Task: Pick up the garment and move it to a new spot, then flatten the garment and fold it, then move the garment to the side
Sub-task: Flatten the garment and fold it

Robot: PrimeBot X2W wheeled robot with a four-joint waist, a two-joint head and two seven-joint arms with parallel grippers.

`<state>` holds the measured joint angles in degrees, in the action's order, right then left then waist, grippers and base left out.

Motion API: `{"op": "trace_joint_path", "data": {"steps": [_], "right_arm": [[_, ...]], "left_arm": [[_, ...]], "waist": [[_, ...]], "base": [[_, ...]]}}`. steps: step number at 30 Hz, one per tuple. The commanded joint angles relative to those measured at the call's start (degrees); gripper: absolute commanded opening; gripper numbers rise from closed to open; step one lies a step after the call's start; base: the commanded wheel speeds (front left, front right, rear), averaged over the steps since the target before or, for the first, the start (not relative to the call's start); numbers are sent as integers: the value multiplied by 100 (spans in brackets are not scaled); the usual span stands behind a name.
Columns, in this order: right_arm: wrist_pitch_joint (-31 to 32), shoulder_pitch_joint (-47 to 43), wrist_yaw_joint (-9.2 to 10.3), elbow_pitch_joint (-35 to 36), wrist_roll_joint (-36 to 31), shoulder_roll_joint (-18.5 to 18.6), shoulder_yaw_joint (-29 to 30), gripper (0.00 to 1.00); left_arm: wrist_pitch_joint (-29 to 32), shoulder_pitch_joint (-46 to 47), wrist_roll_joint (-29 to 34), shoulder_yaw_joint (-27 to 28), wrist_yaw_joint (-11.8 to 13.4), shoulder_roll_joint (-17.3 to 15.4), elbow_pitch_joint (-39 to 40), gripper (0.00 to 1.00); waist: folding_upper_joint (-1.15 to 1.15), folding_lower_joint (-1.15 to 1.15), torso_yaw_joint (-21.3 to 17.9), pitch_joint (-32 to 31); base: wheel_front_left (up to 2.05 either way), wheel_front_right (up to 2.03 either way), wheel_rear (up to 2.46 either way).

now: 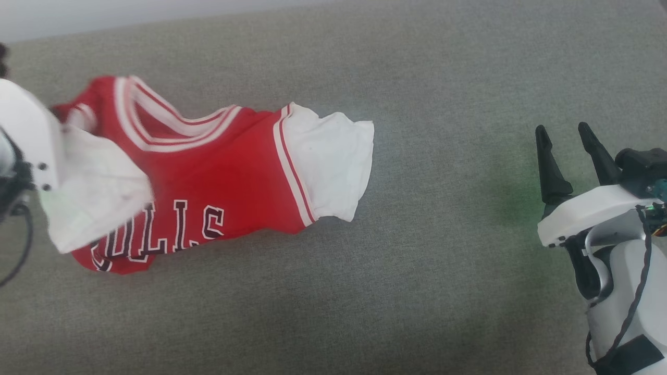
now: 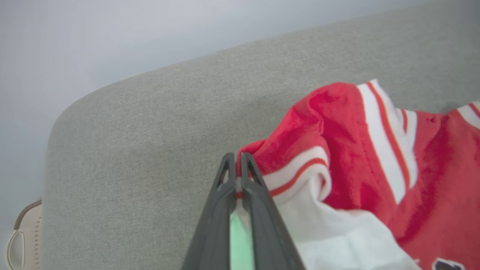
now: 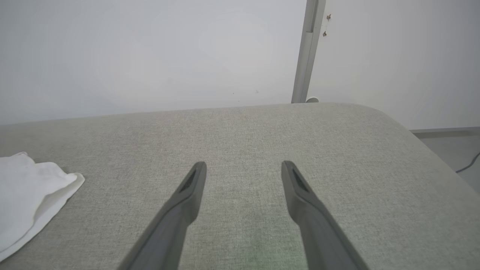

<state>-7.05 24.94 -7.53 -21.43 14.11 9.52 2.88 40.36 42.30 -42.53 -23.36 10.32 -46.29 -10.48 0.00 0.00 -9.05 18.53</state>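
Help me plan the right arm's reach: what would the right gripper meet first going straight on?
Probably only the bare grey cushion; the open right gripper points across it, and the garment lies off to its left.

The red shirt had white sleeves, striped trim and dark lettering. It lay crumpled on the grey pad, one sleeve spread, the other bunched over the lettering.

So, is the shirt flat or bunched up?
Bunched up: the garment is crumpled, a white sleeve flopped over its lettering, the left gripper shut on its edge.
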Motion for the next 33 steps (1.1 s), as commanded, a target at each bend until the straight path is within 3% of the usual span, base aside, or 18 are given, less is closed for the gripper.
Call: {"op": "trace_joint_path", "data": {"steps": [1, 6, 9, 10, 11, 13, 14, 23, 33], "right_arm": [[18, 25, 8, 15, 32, 18, -5, 100], [40, 66, 8, 52, 31, 31, -18, 100], [53, 97, 8, 68, 32, 34, -35, 100], [63, 103, 8, 71, 25, 33, -39, 100], [77, 106, 8, 75, 23, 39, -53, 100], [100, 112, 8, 84, 30, 56, -75, 100], [97, 115, 8, 96, 36, 67, -111, 100], [247, 50, 8, 192, 94, 161, -401, 100], [510, -118, 8, 210, 177, 275, -897, 100]], "left_arm": [[-102, 91, 37, 61, 30, -12, -101, 0], [-527, 188, 63, 237, 65, -34, -968, 0], [-772, 158, -30, 325, -83, -10, -1527, 0], [-820, 185, -68, 339, -121, 35, -1674, 6], [-864, 221, -89, 337, -173, 73, -1809, 28], [-947, 310, -139, 324, -271, 153, -2033, 93], [-994, 337, -154, 320, -319, 196, -2122, 100], [-1561, 576, -76, 177, -727, 520, -2580, 100], [-2624, 138, 87, 89, -1009, 700, -1954, 100]], "waist": [[0, 0, -18, 44], [0, 0, -54, 170], [0, 0, -56, 225], [0, 0, -53, 236], [0, 0, -49, 249], [0, 0, -14, 264], [0, 0, 12, 266], [0, 0, 362, 2], [0, 0, 911, -580]], "base": [[0, 0, 0], [0, 0, 0], [0, 0, 0], [0, 0, 0], [0, 0, 0], [0, 0, 0], [0, 0, 0], [0, 0, 0], [0, 0, 0]]}}
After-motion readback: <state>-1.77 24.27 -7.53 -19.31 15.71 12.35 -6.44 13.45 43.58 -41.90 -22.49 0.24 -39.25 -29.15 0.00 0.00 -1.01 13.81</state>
